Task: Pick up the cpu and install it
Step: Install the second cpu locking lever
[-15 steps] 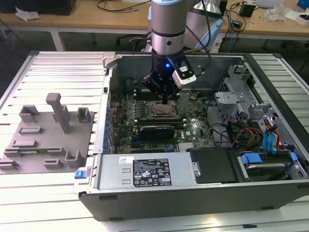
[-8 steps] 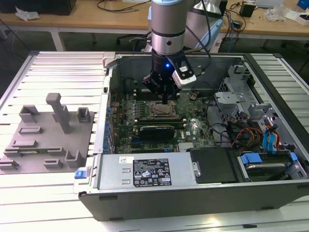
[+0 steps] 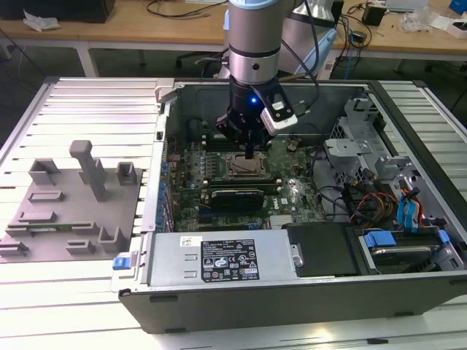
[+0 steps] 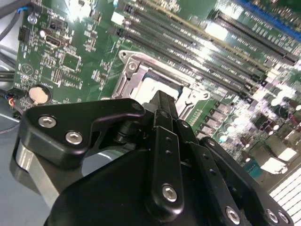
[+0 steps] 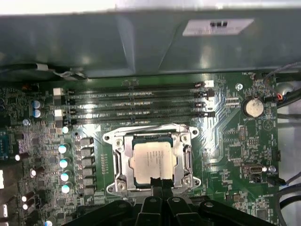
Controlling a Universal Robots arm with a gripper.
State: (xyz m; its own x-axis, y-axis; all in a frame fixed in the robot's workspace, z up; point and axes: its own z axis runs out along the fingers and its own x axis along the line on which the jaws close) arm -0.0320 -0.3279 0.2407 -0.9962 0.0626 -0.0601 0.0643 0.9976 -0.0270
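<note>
Nearest the lens in both wrist views are the gripper's black, matte linkage bars, studded with bright screw heads; its two slim fingers are pressed together into a single narrow tip, with nothing between them. That tip sits at the edge of the cpu, a flat square chip with a pale, brushed silvery top, which lies seated inside the socket. The socket is a dark square recess framed in shiny stamped metal with screws at its corners.

Around it spreads the green motherboard, densely speckled with small components, a row of silver-capped cylindrical capacitors on one side and a round coin battery on the other. Long black memory slots run in parallel just beyond the socket.

In the exterior view the arm, a smooth grey and silver column, stands nearly vertical over the open dark-metal computer case, wrist pointing straight down at the socket. On the exterior view's left, a grey plastic fixture tray with upright blocks rests on a ribbed aluminium table.
</note>
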